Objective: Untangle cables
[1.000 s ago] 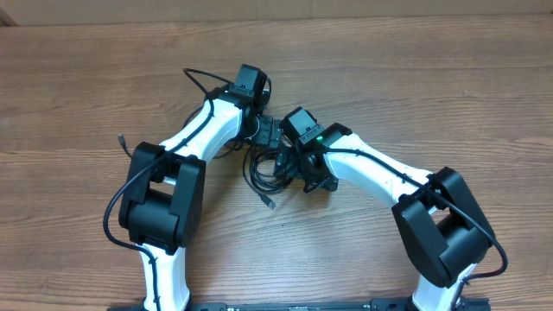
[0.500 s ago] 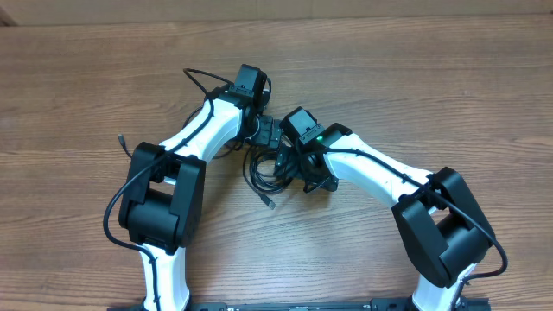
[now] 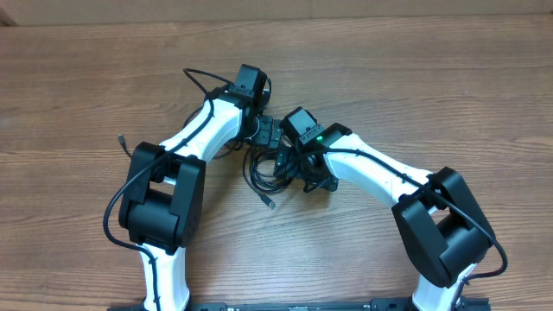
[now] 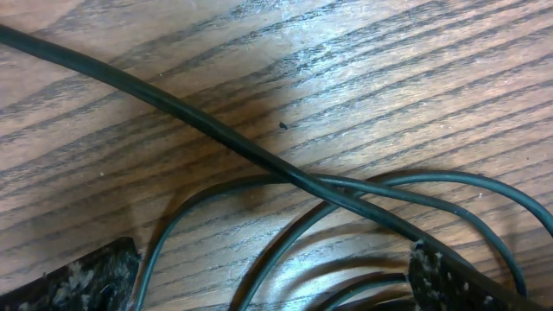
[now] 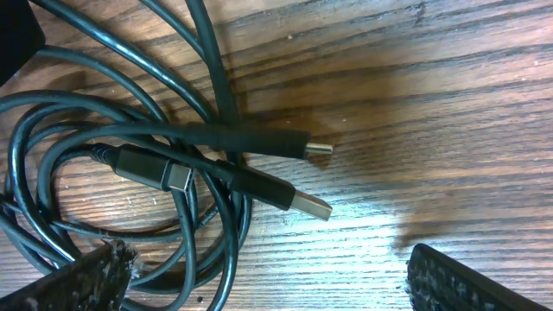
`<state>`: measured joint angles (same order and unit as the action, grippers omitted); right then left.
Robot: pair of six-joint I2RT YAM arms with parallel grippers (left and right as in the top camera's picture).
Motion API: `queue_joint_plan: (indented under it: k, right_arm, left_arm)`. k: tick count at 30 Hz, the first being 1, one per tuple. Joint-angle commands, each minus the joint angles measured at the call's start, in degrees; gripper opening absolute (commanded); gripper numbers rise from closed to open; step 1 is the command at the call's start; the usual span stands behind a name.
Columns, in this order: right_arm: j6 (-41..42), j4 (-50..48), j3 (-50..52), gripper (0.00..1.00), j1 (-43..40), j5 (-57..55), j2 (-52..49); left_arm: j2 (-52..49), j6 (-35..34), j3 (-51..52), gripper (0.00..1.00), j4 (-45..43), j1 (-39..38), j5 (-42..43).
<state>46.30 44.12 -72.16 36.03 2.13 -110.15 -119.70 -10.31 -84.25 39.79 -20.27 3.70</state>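
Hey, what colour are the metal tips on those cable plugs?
Silvery, on black cables; the plug tips show best in the right wrist view.

Nothing visible changes over the last second. In the overhead view, no loop or plug end of the cables (image 3: 262, 171) shifts on the table, and neither arm alters its pose. The left gripper (image 4: 268, 285) and the right gripper (image 5: 272, 281) neither widen nor narrow; their jaws stand spread as before, and no cord is newly caught between them. The wrist views have no earlier pictures to compare with, so any slight shift up close cannot be told.
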Motion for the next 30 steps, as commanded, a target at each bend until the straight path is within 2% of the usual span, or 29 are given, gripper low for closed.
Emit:
queue_joint_plan:
  k: [1, 6, 10, 13, 15, 18, 19, 20, 21, 22, 23, 24, 28, 30]
  right_arm:
    - [0.17, -0.31, -0.50, 1.00, -0.13, -0.57, -0.26]
    - [0.17, -0.31, -0.50, 1.00, -0.13, -0.57, -0.24]
    - [0.17, -0.31, -0.50, 1.00, -0.13, -0.57, -0.26]
    - [0.20, -0.33, -0.50, 1.00, -0.13, -0.55, -0.26]
    - [0.42, -2.58, -0.50, 1.00, -0.13, 1.07, -0.26]
    - [0.35, -0.42, -0.50, 1.00, -0.13, 8.96, -0.26]
    - [-0.22, -1.22, -0.66, 0.96, -0.24, 9.57, -0.24]
    - [-0.63, -1.62, -0.96, 0.74, -0.44, 10.14, -0.24]
    - [-1.40, -1.62, -1.31, 0.63, -0.66, 10.91, -0.24]
    - [-1.62, -1.60, -1.55, 0.43, -0.81, 11.08, -0.24]
    - [-1.60, -1.40, -1.55, 0.14, -0.79, 11.02, -0.24]
    - [-1.55, -1.22, -1.46, 0.06, -0.79, 11.02, -0.24]
    - [-1.49, -0.83, -0.33, 0.04, -0.33, 10.58, -0.24]
    - [1.66, -0.98, 0.87, 0.14, 0.57, 7.80, -0.26]
  left_arm:
    - [-0.02, 0.92, 0.63, 0.99, 0.04, -0.33, -1.07]
    - [-0.02, 0.98, 0.63, 1.00, -0.17, -0.31, -1.57]
    - [-0.02, -0.74, 0.61, 1.00, 0.98, 1.18, -5.57]
    - [-0.02, -3.34, 0.61, 0.99, 2.03, 4.04, -1.31]
    - [-0.02, -3.43, 0.63, 0.91, 2.47, 7.23, 5.68]
    - [-0.02, -3.41, 0.63, 0.66, 2.69, 10.40, 11.98]
    - [-0.02, -3.41, 0.63, 0.58, 2.64, 11.37, 13.64]
    - [-0.02, -3.43, 0.63, 0.57, 2.64, 11.67, 13.99]
    - [-0.02, -3.41, 0.63, 0.57, 2.64, 11.67, 13.99]
    - [-0.02, -3.41, 0.63, 0.59, 2.67, 11.67, 13.97]
    - [-0.02, -3.41, 0.63, 0.61, 2.64, 11.52, 13.99]
    - [-0.02, -3.41, 0.63, 0.61, 2.62, 11.28, 13.97]
    - [-0.02, -3.37, 0.63, 0.63, 2.23, 10.43, 13.94]
    - [-0.02, -3.37, 0.63, 0.65, 2.14, 10.08, 13.90]
